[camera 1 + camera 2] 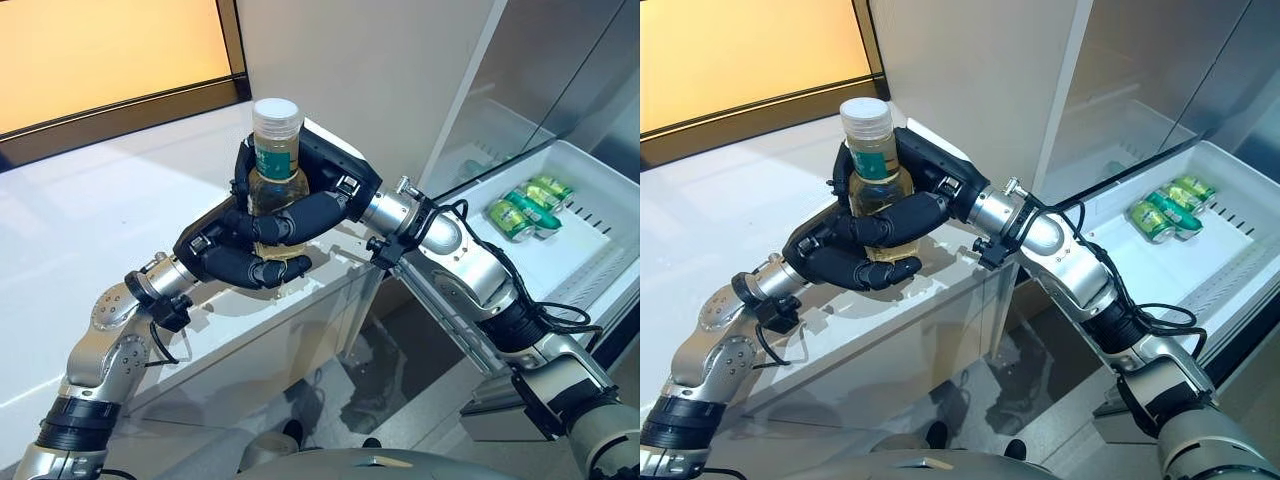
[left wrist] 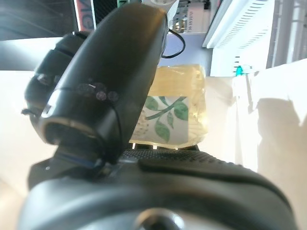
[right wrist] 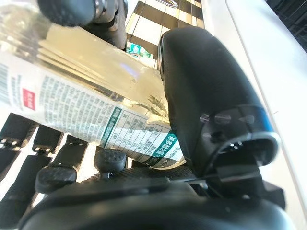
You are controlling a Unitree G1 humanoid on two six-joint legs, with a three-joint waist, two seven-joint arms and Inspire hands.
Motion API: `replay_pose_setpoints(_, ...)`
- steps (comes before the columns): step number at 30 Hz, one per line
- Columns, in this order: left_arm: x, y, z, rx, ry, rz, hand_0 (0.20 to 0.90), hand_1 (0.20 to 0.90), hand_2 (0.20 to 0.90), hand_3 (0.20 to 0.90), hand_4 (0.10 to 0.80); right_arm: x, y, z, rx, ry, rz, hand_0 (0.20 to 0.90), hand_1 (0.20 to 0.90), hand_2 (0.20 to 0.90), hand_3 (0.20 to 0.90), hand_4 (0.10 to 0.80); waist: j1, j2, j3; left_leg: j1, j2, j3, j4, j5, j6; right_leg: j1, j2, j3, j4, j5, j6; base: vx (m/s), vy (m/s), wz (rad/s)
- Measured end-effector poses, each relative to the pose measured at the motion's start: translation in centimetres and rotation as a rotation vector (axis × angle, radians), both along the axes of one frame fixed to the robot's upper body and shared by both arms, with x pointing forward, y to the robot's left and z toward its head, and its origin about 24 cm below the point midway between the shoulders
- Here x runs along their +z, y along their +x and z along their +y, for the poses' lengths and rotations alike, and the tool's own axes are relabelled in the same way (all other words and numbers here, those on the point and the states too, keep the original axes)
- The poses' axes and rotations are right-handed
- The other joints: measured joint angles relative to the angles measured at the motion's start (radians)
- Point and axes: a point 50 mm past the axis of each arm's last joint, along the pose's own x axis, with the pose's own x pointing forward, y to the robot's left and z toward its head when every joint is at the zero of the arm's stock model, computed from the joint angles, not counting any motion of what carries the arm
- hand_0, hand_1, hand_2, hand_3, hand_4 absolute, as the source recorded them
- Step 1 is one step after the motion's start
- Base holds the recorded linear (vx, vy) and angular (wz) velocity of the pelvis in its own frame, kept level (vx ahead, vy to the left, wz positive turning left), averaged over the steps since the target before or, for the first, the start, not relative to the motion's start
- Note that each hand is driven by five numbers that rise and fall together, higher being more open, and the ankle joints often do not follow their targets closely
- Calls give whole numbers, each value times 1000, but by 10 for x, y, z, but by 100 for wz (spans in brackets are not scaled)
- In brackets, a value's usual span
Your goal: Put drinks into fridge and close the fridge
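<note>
Left eye view: the bottle [image 1: 277, 160] stands upright, long axis vertical, cap on top, above the white surface [image 1: 90, 230]. It is clear plastic holding pale yellow liquid, with a white cap and a green-and-white label. Both hands grasp it: the left hand [image 1: 235, 255] curls around its lower part, the right hand [image 1: 325, 185] around its middle. Green cans [image 1: 527, 205] lie in the open fridge drawer [image 1: 600, 190], close together.
</note>
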Motion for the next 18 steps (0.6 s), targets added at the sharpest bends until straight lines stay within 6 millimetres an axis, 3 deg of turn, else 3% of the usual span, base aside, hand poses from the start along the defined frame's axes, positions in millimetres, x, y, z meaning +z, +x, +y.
replay_pose_setpoints(8,4,-6,3,69,14,-135,900,900,900,900,800,11,-4,4,39,40,-27,300,300,300,200,100,3,3,-1,0,0,1,0,0,0,0,0,0,0,0,0,0,0,0)
replay_pose_setpoints(18,13,-9,5,299,178,-369,900,900,900,900,800,20,-6,6,43,40,-91,300,300,300,200,100,3,3,-1,0,0,0,0,0,0,0,0,0,0,0,0,0,0,0)
